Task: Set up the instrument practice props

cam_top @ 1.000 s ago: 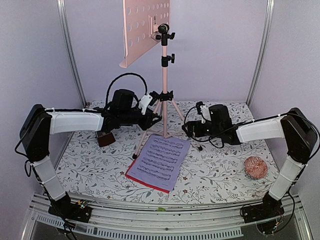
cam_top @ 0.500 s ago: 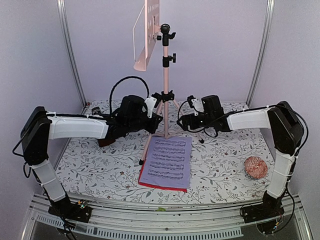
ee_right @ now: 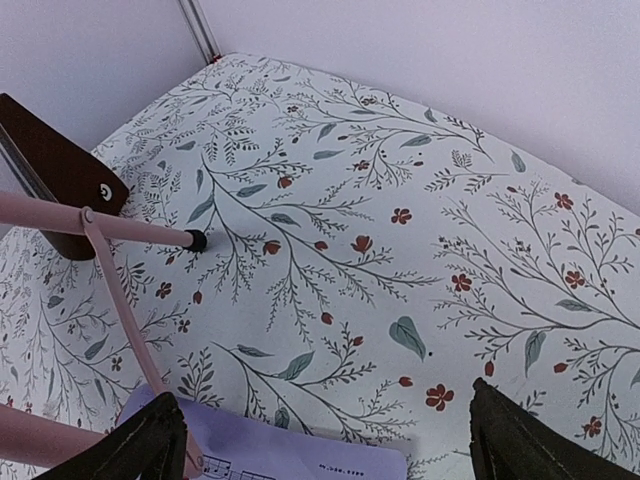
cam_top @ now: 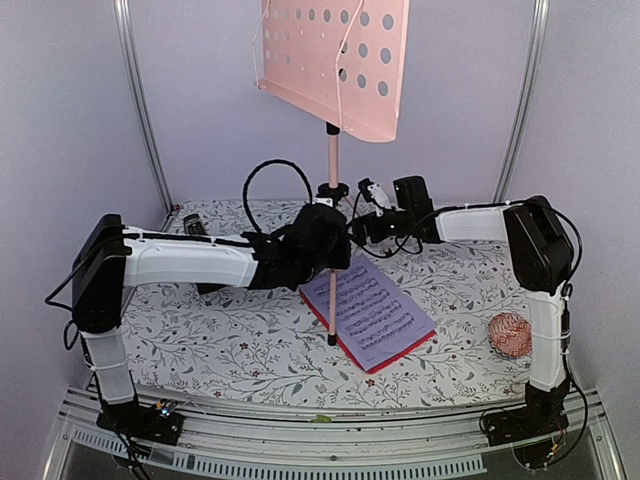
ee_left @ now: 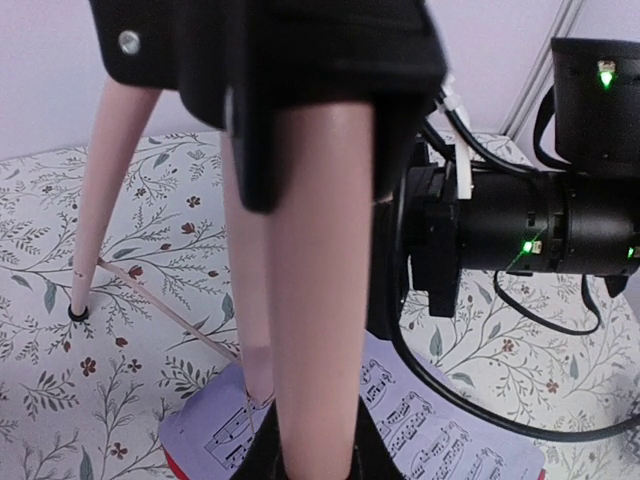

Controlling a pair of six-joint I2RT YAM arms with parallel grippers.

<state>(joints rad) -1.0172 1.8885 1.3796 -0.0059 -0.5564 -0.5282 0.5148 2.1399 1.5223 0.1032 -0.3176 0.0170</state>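
The pink music stand (cam_top: pixel 332 160) stands mid-table, its perforated desk (cam_top: pixel 335 60) high up and facing the camera. My left gripper (cam_top: pixel 335 250) is shut on one of the stand's pink legs (ee_left: pixel 310 300), which fills the gap between the fingers (ee_left: pixel 365 455). My right gripper (cam_top: pixel 358 228) is open and empty just right of the stand's hub; in the right wrist view it (ee_right: pixel 330 440) hovers over the cloth. The lilac sheet (cam_top: pixel 375 310) lies on the red sheet (cam_top: pixel 352 352) beside the front leg. The dark brown metronome (ee_right: pixel 55 175) shows behind a leg foot (ee_right: pixel 195 240).
A small pink knitted ball (cam_top: pixel 510 335) lies at the right front. The floral cloth (cam_top: pixel 220 340) covers the table. Metal frame posts (cam_top: pixel 140 110) stand at the back corners. Black cables (cam_top: pixel 270 175) loop above my left wrist.
The stand has turned, so its desk now faces the camera. My left gripper moved right with it. The sheets swung round. My right gripper moved left to the stand.
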